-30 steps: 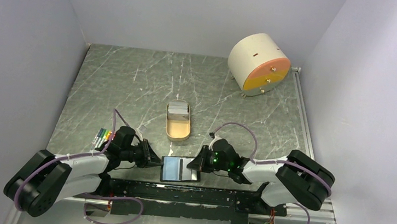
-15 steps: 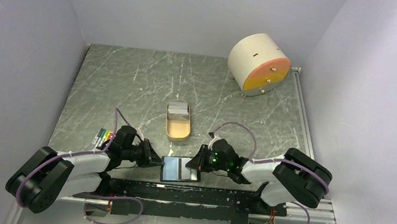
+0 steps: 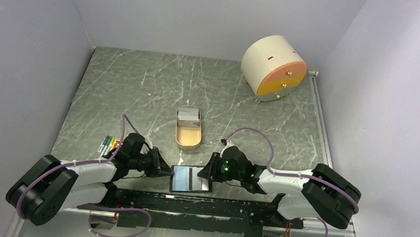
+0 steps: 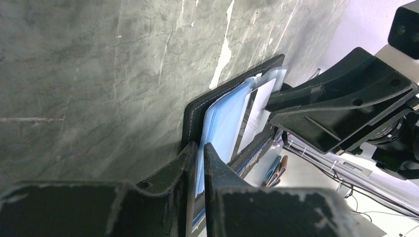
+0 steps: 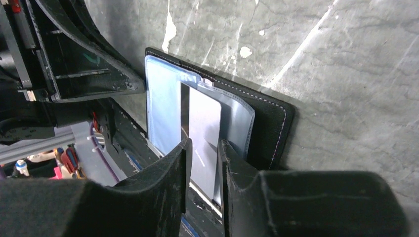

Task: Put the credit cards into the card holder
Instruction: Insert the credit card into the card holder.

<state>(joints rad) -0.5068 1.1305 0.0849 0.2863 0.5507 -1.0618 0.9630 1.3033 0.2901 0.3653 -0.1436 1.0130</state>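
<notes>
The card holder (image 3: 180, 179) lies open on the table's near edge, between both grippers. My left gripper (image 3: 166, 172) is shut on its left side, its jaws pinching the blue inner pocket (image 4: 225, 123) next to the black cover (image 4: 197, 111). One silvery credit card (image 5: 205, 116) sits flat, partly inside the clear pocket of the card holder (image 5: 269, 123). My right gripper (image 5: 204, 143) stands slightly open over that card's near end, with gaps at both fingers. More credit cards (image 3: 187, 115) are stacked in the far end of the tan tray.
The tan oval tray (image 3: 187, 142) is just beyond the card holder. Coloured markers (image 3: 109, 142) lie beside the left arm. A round beige drum (image 3: 275, 66) with an orange face stands at the back right. Grey walls enclose the table.
The right gripper's jaws have parted, letting go of the card now resting in the pocket. The right arm's elbow has swung a little outward. The left gripper has kept its hold.
</notes>
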